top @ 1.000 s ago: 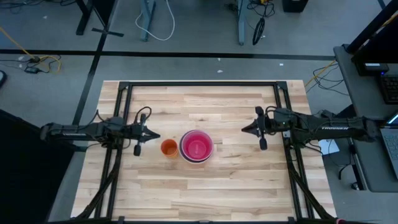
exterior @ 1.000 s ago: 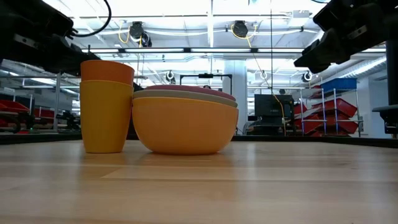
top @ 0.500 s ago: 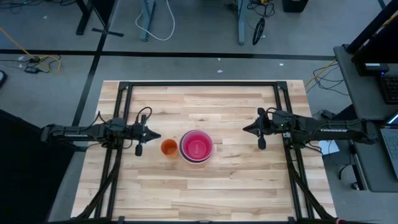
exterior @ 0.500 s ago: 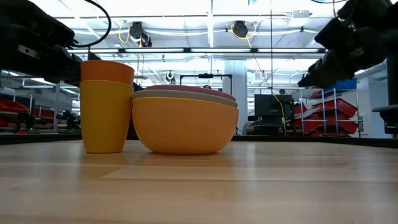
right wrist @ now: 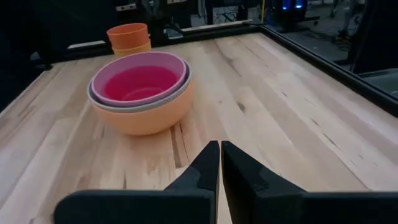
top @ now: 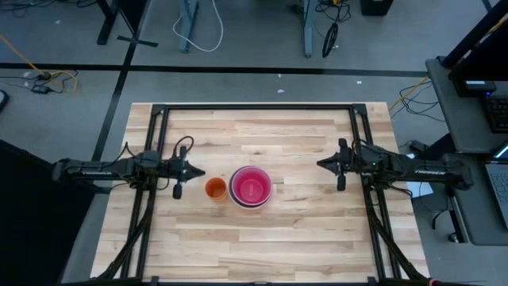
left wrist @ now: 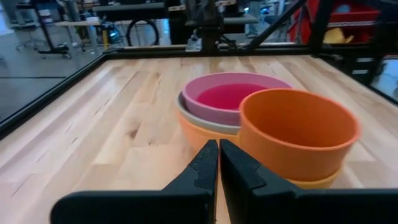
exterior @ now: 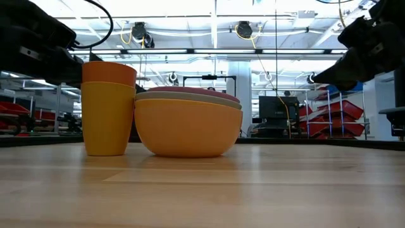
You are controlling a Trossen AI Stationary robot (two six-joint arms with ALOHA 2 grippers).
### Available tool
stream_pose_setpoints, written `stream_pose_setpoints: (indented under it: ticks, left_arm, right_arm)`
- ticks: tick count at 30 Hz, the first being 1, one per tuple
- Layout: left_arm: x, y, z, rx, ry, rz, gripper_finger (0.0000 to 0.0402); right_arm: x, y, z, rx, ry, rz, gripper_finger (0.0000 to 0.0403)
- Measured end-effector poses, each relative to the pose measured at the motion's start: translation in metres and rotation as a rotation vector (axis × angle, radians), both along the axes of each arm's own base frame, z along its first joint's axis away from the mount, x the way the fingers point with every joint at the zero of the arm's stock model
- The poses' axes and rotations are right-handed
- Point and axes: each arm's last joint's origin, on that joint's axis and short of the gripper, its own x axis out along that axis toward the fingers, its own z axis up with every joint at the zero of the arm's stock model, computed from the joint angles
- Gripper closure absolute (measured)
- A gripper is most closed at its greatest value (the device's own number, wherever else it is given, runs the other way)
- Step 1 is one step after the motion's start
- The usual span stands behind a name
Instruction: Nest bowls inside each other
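The bowls (top: 251,187) stand nested in one stack at the table's middle. An orange bowl (exterior: 188,130) is outermost with its base on the wood. A grey rim (right wrist: 102,104) shows inside it, then a pink rim around a magenta inside (right wrist: 138,84). My left gripper (top: 200,172) is shut and hovers just left of the cups, touching nothing; its closed fingers (left wrist: 218,149) point at the stack. My right gripper (top: 320,164) is shut and holds nothing. It hovers well to the right of the stack, and its tips (right wrist: 219,148) face the stack.
Two nested cups (top: 215,188), an orange one inside an amber one (exterior: 108,117), stand right beside the bowl stack on its left. A black frame (top: 254,108) runs along the table's far, left and right sides. Bare wood lies near and right of the stack.
My right gripper has drawn back toward the table's right edge, away from the bowl stack, and has sunk a little, staying shut. The bowls and cups have not moved.
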Motion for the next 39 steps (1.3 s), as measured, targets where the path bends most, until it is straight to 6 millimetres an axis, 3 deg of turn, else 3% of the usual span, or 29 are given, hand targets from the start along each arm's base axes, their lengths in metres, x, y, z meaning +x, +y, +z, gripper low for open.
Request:
stream_pose_setpoints:
  ticks: [10,14,27,39]
  left_arm:
    - [0.0,0.002,-0.001,0.014,0.006,0.051,0.04]
    - [-0.001,0.002,0.003,0.011,-0.03,0.054,0.04]
    - [-0.009,0.001,0.013,0.048,-0.147,0.062,0.04]
    - [-0.009,0.002,0.013,0.035,-0.155,0.076,0.04]
  right_arm:
    - [-0.005,0.008,-0.003,0.018,-0.018,0.073,0.0403]
    - [-0.002,0.01,-0.011,0.0,-0.072,0.096,0.0403]
    - [0.002,0.012,-0.012,-0.055,-0.181,0.107,0.0403]
    - [0.003,0.016,-0.014,-0.074,-0.158,0.156,0.0403]
